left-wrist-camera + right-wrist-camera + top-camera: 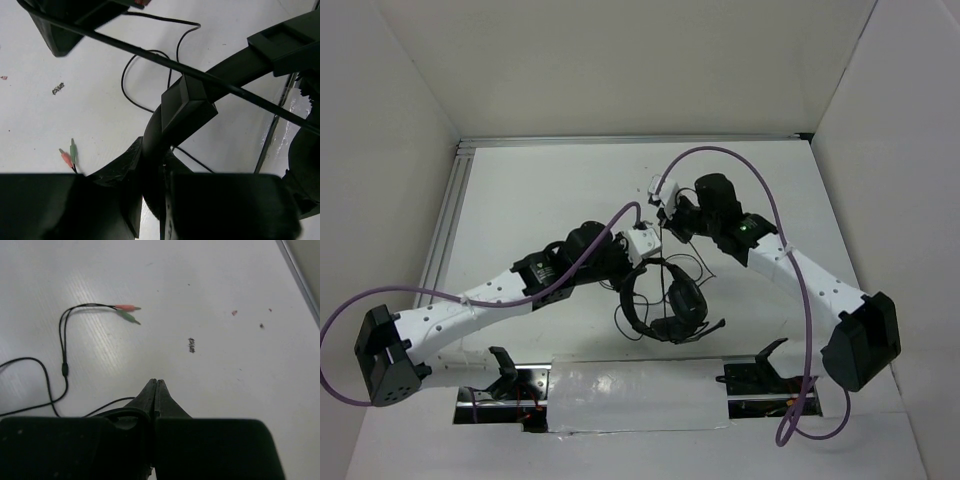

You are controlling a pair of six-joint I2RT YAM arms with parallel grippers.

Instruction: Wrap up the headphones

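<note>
At centre frame, left tool (150, 197) pinches the black headphones' (685, 300) curved headband (235, 65). Right tool (156, 383) is pressed together; cord (61, 340) loops nearby.

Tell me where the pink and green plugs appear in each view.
Top external: too small to make out.
Left wrist: plugs at lower left.
Right wrist: plugs at upper left.
Shared landmark: the thin black cord, seen in all three views.
</note>
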